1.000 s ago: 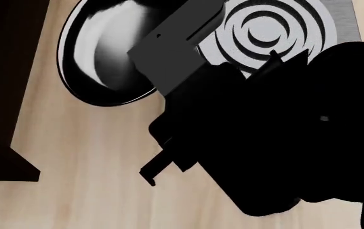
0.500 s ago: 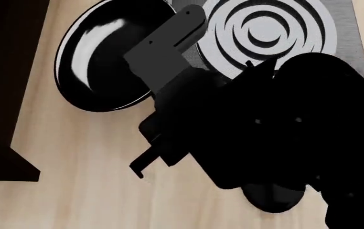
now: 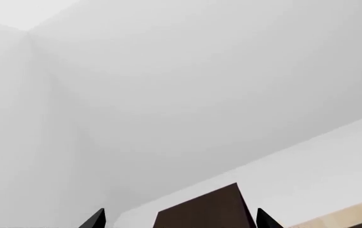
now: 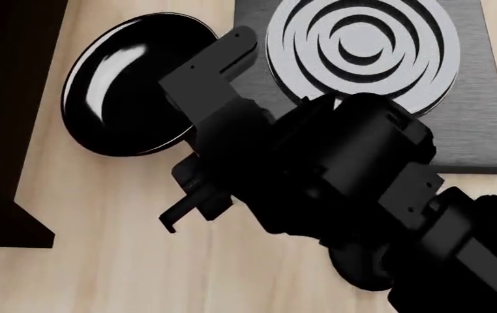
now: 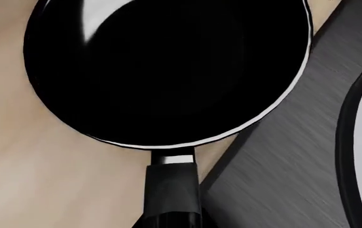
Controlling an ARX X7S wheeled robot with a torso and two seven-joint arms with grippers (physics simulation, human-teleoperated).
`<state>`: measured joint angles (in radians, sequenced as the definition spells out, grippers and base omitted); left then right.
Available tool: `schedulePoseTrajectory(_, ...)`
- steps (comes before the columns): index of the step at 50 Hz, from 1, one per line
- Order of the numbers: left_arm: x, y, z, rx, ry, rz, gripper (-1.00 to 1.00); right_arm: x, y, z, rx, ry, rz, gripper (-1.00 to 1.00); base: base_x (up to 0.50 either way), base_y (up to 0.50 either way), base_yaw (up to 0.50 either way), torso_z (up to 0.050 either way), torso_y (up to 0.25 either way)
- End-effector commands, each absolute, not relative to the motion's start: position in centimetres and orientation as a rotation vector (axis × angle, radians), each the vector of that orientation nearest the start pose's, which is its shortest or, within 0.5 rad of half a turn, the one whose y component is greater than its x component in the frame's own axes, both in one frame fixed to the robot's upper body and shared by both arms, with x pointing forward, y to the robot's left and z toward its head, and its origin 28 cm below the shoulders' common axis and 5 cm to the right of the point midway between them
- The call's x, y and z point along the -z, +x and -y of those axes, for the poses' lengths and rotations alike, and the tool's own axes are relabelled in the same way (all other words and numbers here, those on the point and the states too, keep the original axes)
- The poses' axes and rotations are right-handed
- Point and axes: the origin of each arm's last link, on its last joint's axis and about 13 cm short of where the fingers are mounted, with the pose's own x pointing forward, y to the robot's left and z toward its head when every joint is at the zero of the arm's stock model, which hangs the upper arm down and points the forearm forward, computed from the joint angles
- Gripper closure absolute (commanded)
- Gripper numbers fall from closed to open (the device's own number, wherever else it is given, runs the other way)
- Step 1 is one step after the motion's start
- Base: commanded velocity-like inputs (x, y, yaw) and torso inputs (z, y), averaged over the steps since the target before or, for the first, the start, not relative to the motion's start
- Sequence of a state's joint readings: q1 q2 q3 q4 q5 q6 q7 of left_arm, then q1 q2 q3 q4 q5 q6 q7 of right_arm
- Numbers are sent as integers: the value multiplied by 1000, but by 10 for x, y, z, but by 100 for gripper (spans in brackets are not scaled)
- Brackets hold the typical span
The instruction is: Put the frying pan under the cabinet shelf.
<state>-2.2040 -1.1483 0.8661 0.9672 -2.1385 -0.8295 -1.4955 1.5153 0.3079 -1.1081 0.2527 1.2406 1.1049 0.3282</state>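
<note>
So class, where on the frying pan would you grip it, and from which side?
Grip the frying pan by its long handle, just behind the rim. The round, shallow, glossy bowl offers no flat faces. The handle points away from the cabinet shelf, beside the burner plate, so come from above that end.

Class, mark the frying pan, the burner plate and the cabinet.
frying pan (image 5: 168, 71), right wrist view, inside of the bowl.
burner plate (image 4: 470, 130), head view, bare grey corner.
cabinet (image 4: 5, 98), head view, dark top.

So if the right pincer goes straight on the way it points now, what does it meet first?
Probably the pan: the right wrist view looks along the handle to the bowl, which fills the line ahead. The burner plate lies to one side. The pincer's tips are hidden, so depth is uncertain.
</note>
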Motion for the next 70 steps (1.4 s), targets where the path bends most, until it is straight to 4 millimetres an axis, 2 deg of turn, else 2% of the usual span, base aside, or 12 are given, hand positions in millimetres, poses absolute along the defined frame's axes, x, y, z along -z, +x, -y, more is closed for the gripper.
schedulePoseTrajectory(1, -358, 90, -237, -160, 436, 617, -100, -268, 352, 34, -515, -495, -425, 100, 0, 0, 0, 0, 0)
schedulePoseTrajectory(11, -358, 88, -236, -165, 442, 615, -100, -266, 364, 25, -553, -489, -421, 100, 0, 0, 1, 0, 1)
schedulePoseTrajectory(20, -355, 90, -238, -172, 446, 606, -100, -253, 379, 18, -572, -474, -449, 100, 0, 0, 1, 0, 0)
schedulePoseTrajectory(29, -352, 93, -241, -206, 456, 601, -100, -234, 390, 0, -633, -439, -480, 100, 2, 0, 2, 0, 0)
schedulePoseTrajectory(31, -352, 91, -241, -230, 463, 638, -100, -231, 390, -1, -636, -433, -485, 100, 8, 3, 8, 0, 0)
schedulePoseTrajectory(40, -348, 95, -244, -230, 460, 604, -100, -221, 385, -10, -695, -430, -500, 100, 4, 3, 6, 0, -4)
schedulePoseTrajectory(51, -343, 101, -247, -238, 464, 583, -100, -226, 381, -18, -755, -401, -479, 100, 1, 3, 5, 0, -2)
schedulePoseTrajectory(62, -337, 103, -251, -259, 465, 563, -100, -220, 378, -23, -821, -363, -484, 100, 1, 3, 4, 0, -3)
schedulePoseTrajectory(70, -328, 113, -256, -267, 459, 533, -100, -223, 373, -28, -871, -365, -481, 100, 0, 3, 5, 0, -2)
